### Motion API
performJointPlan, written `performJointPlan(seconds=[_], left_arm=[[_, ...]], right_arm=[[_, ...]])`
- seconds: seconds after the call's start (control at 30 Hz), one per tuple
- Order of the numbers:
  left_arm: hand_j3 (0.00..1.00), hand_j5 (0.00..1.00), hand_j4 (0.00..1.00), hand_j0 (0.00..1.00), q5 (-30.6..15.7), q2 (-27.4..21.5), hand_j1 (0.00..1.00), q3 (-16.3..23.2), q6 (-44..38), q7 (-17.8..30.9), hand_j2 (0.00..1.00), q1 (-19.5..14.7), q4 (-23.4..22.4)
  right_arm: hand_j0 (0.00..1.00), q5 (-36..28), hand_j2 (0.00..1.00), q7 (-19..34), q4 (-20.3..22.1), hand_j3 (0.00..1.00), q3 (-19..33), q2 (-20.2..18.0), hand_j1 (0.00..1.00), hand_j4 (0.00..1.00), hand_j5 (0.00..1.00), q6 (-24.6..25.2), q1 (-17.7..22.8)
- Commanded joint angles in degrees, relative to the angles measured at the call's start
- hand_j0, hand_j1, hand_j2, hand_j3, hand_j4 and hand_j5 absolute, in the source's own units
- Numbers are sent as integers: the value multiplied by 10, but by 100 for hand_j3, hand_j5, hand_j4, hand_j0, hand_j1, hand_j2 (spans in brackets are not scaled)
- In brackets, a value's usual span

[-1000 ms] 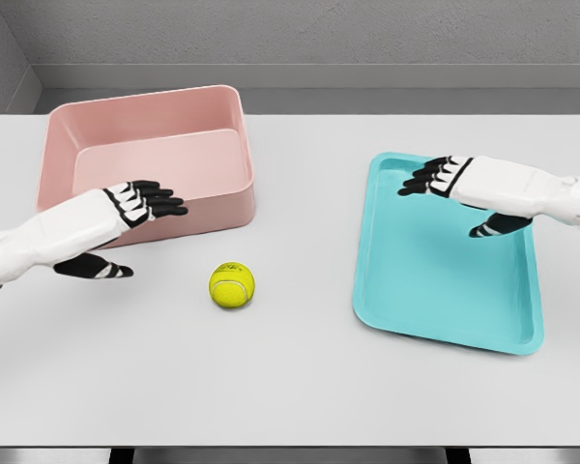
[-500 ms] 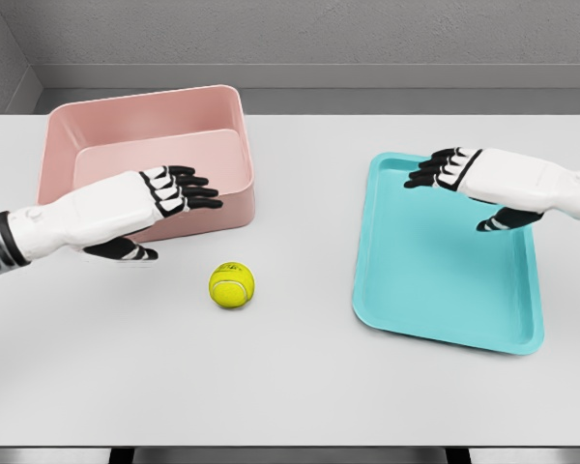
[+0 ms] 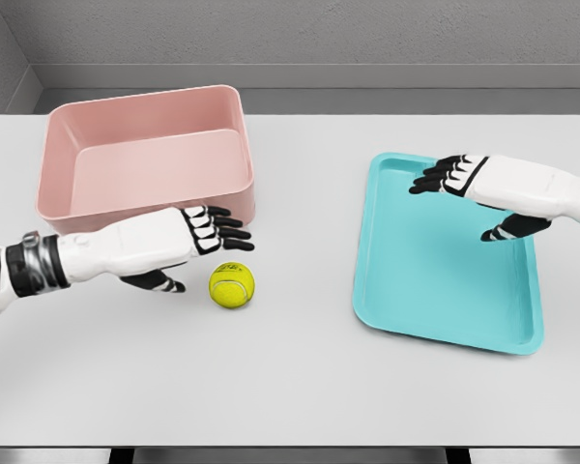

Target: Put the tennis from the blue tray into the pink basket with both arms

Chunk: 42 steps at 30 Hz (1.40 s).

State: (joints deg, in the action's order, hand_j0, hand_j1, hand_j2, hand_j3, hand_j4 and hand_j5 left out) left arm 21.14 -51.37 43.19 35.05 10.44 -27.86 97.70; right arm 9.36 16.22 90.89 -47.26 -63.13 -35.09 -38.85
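Two white hands reach over the desk point(image 3: 300, 387). Left hand point(image 3: 188, 237) has its black fingers point(image 3: 227, 232) spread apart and holds nothing, just beside the tennis ball point(image 3: 232, 285). The round ball has no long side and sits on the desk, in front of the pink basket point(image 3: 145, 150), near its front right corner. Right hand point(image 3: 469, 179) hangs open over the far end of the blue tray point(image 3: 445, 290).

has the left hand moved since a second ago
Yes. The left hand has moved right and toward the camera, off the front wall of the pink basket, and is now just left of the tennis ball.
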Motion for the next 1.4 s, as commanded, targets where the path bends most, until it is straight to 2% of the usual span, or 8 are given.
performJointPlan(seconds=[0.0, 0.2, 0.33, 0.47, 0.63, 0.93, 1.13, 1.37], left_arm=[[100, 100, 100, 100, -4, 8, 100, 2, -1, 12, 100, 0, -6], [100, 100, 100, 100, -4, 23, 100, 2, -1, 27, 100, -5, -27], [100, 100, 100, 100, -7, 30, 100, 18, -1, 40, 100, -24, -46], [100, 100, 100, 100, -7, 34, 100, 25, -1, 54, 100, -26, -50], [100, 100, 100, 100, -8, 43, 100, 54, -1, 71, 100, -48, -61], [100, 100, 100, 100, -9, 63, 100, 59, -1, 93, 100, -54, -72], [100, 100, 100, 100, -11, 68, 100, 76, -1, 97, 100, -69, -82], [100, 100, 100, 100, -26, 68, 100, 77, -1, 97, 100, -73, -98]], right_arm=[[100, -6, 100, 7, 9, 100, 2, -5, 100, 100, 100, 1, 0], [100, -6, 100, 8, 8, 100, 2, -12, 100, 100, 100, 1, 3], [100, -7, 100, 6, 7, 100, 2, -14, 100, 100, 100, 1, 4], [100, -7, 100, 6, 4, 100, 3, -16, 100, 100, 100, 1, 4], [100, -14, 100, 5, 3, 100, 3, -21, 100, 100, 100, 1, 4], [100, -14, 100, 4, -2, 100, 3, -20, 100, 100, 100, 1, 4], [100, -15, 100, 5, -2, 100, 3, -21, 100, 100, 100, 1, 4], [100, -16, 100, 5, -2, 100, 3, -21, 100, 100, 100, 1, 4]])
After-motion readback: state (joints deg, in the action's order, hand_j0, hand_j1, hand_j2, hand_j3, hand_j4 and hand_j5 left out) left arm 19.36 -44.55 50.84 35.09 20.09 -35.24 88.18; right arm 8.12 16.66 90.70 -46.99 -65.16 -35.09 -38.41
